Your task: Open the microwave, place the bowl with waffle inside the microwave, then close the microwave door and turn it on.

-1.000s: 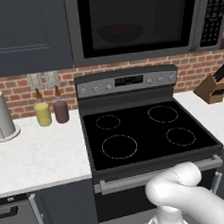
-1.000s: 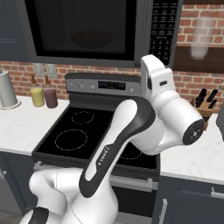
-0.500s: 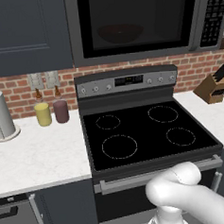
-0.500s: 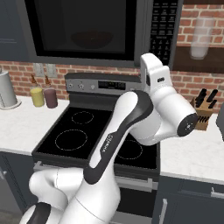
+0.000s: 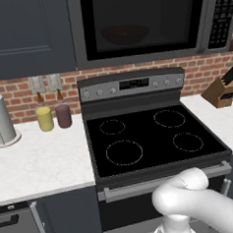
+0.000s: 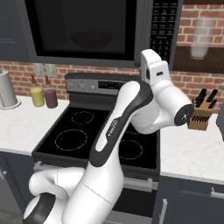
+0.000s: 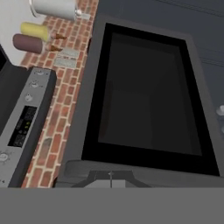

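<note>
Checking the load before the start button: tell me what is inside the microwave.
Through the closed microwave door, the bowl shows as a dim reddish-brown shape inside the microwave. The dark glass hides the bowl's contents, so no waffle can be made out.

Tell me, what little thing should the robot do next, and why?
Probably reach for the button panel to switch the microwave on. The microwave door looks closed, and the bowl sits dimly behind its glass, so only starting seems left.
</note>
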### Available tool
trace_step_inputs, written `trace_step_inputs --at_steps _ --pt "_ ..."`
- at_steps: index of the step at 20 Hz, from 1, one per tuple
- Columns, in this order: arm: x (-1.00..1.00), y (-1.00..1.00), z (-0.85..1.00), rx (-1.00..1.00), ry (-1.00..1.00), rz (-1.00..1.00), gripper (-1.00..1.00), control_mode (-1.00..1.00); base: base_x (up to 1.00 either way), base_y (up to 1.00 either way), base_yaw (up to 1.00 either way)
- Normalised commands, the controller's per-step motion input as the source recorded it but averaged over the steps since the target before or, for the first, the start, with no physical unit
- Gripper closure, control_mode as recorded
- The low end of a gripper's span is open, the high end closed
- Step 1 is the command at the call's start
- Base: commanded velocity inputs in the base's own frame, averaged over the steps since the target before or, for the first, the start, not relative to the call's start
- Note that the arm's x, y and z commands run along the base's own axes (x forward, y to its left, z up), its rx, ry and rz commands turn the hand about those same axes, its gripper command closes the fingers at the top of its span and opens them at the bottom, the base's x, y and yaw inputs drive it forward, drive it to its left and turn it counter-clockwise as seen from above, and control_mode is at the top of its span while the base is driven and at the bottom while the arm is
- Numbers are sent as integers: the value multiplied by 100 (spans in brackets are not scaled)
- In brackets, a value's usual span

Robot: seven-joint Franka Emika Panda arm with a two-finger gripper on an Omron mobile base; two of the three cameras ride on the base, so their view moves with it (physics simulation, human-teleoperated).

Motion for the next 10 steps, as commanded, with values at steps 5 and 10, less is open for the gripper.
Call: trace_step_inputs --at_steps 5,10 --pt "37 0 0 0 0 0 100 -100 0 0 0" --pt "41 0 0 0 0 0 100 -100 0 0 0"
